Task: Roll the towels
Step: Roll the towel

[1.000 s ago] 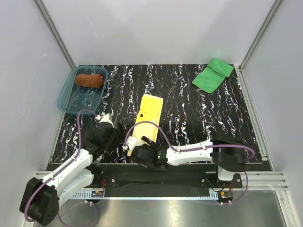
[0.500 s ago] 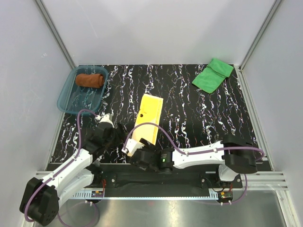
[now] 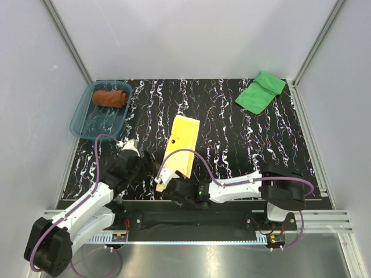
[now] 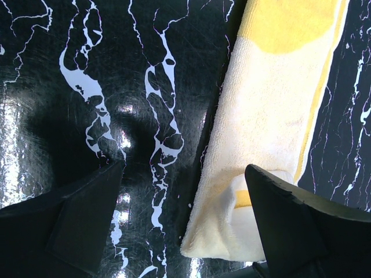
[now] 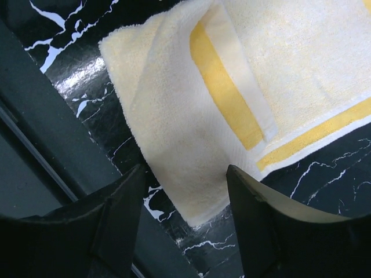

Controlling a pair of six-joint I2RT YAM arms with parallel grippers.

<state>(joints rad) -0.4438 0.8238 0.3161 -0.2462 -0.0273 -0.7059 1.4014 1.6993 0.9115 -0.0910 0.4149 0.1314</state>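
pale yellow towel (image 3: 182, 142) is lying flat near the middle of the black marbled table (image 3: 243, 145), its long side running away from the arms and its near end doubled over into a short fold. right claw (image 3: 163, 178) is hanging low over that near end. in its wrist view the jaws are standing apart, straddling the towel's near corner without pinching it. left claw (image 3: 145, 165) is sitting just left of the same end, gaping wide and gripping nothing, with one finger (image 4: 290, 220) overlapping the towel's edge and the other over bare table. rust-brown towel (image 3: 110, 97) is resting rolled inside the teal plastic tray (image 3: 81, 124) at the far left. bright green towel (image 3: 261, 91) is lying unrolled in the far right corner.
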